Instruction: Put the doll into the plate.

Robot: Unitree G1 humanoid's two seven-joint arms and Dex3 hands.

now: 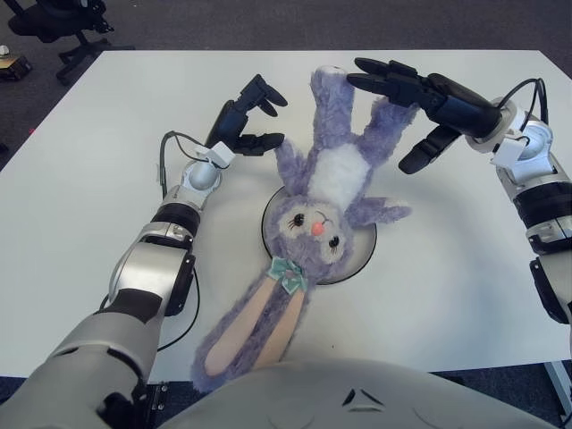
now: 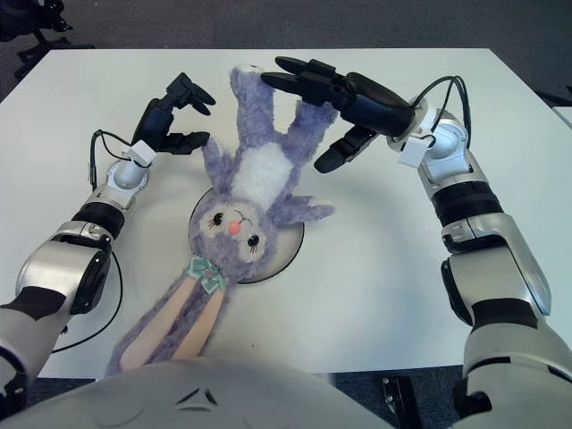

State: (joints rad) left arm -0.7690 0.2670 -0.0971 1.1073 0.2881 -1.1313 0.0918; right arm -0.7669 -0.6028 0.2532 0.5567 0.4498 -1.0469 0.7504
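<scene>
Your doll (image 1: 319, 214), a purple rabbit, lies head toward you across the dark-rimmed plate (image 1: 362, 253) on the white counter (image 1: 89, 179), ears trailing off the near rim, legs pointing away. Right hand (image 1: 420, 98) hovers fingers spread beside its far leg, gripping nothing. Left hand (image 1: 246, 116) shows loosely open left of the doll.

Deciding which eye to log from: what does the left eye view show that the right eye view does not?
Only the left eye view shows a small object on the floor at top left. Only the right eye view shows the right arm down past the elbow. Both show the purple bunny doll with its head on the plate, the open left hand beside it and the open right hand above its legs.
</scene>
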